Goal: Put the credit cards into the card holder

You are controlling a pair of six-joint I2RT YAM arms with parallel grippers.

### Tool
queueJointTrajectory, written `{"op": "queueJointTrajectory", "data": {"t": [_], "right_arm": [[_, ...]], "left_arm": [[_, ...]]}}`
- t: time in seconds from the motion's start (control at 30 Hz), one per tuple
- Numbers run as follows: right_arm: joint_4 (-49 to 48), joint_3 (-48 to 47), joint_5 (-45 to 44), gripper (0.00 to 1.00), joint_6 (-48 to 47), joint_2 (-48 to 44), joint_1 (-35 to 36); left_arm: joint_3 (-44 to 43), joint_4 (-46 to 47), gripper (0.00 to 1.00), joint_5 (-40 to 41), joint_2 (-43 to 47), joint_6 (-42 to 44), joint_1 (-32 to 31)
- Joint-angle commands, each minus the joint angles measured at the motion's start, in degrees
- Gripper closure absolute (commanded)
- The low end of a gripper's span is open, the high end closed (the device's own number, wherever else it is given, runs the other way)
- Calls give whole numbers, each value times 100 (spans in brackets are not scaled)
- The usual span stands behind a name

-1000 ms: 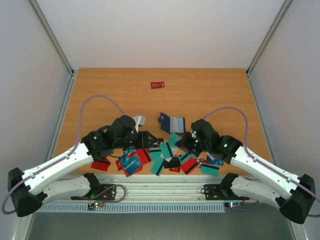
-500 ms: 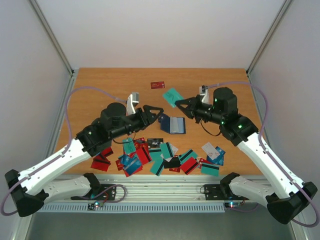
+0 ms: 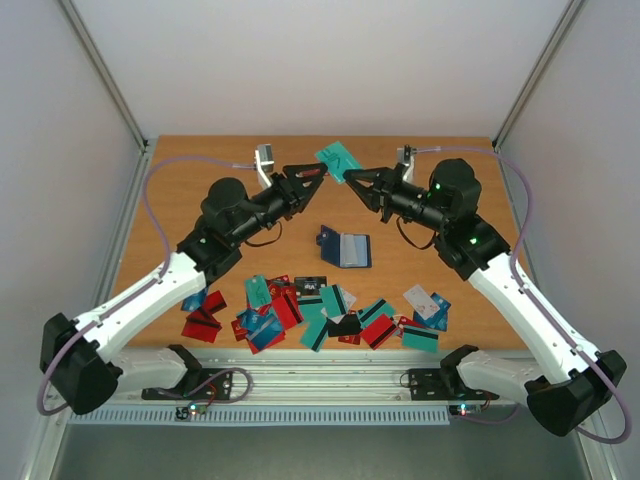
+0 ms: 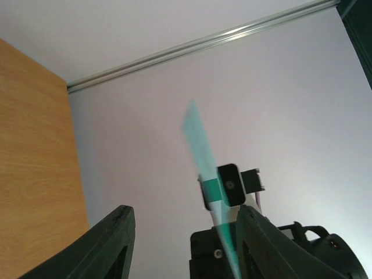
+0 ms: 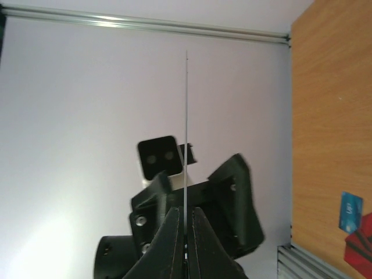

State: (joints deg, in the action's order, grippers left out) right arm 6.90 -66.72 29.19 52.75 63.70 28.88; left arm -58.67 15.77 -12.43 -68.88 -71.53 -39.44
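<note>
My right gripper (image 3: pixel 352 181) is raised above the table and shut on a teal credit card (image 3: pixel 338 157), which sticks up and to the left from its fingertips. In the right wrist view the card (image 5: pixel 186 116) shows edge-on between the closed fingers (image 5: pixel 173 232). My left gripper (image 3: pixel 311 181) is open and empty, raised opposite the right one, close to the card. In the left wrist view the blurred card (image 4: pixel 199 145) lies between my spread fingers (image 4: pixel 113 244). The navy card holder (image 3: pixel 344 248) lies open on the table below. Several more cards (image 3: pixel 320 312) lie along the near edge.
The two grippers face each other closely in mid-air over the far middle of the table. White walls and metal frame rails enclose the wooden table (image 3: pixel 440 180). A blue card (image 5: pixel 351 212) and red cards (image 5: pixel 360 244) show at the right wrist view's edge.
Both arms rose and moved toward the far side. The right gripper carried the teal card higher and farther out. The left gripper lifted to face it, still open.
</note>
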Motion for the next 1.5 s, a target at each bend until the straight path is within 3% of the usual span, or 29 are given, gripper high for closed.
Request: {"op": "queueJointTrajectory", "data": {"t": [0.0,0.27,0.57,0.63,0.67,0.7,0.8,0.87,1.0,1.1,1.27,1.47], "right_arm": [[-569,-261,118,99,132,124,-33],[-672,-219,216,99,130,219,-33],[-854,-176,296,99,118,222,-63],[-791,-187,327,99,29,215,-69],[-652,-203,334,96,-47,202,-82],[-350,-213,339,87,-145,177,-115],[794,-322,504,45,-587,126,-509],[1762,-401,701,33,-1072,145,-968],[3480,-606,791,28,-2695,455,-1531],[4207,-535,489,27,-3749,711,-1594],[4278,-111,529,26,-4498,1095,-1622],[3658,194,895,26,-4641,1688,-1623]], "left_arm": [[-269,787,52,-199,-162,-168,96],[-460,1152,63,-427,-525,-320,165],[-551,1151,98,-481,-682,-379,196],[-533,1116,100,-456,-689,-401,192],[-520,1087,100,-442,-673,-405,199],[-489,1060,100,-415,-660,-406,203],[-431,664,100,-454,-558,-256,291],[-487,-139,100,-599,-474,78,409],[-582,-1932,100,-693,-387,1265,499],[-730,-2863,100,-893,-617,2207,507],[-1136,-3612,100,-1674,-1310,3187,508],[-1644,-3962,100,-2318,-2338,3833,589]]}}
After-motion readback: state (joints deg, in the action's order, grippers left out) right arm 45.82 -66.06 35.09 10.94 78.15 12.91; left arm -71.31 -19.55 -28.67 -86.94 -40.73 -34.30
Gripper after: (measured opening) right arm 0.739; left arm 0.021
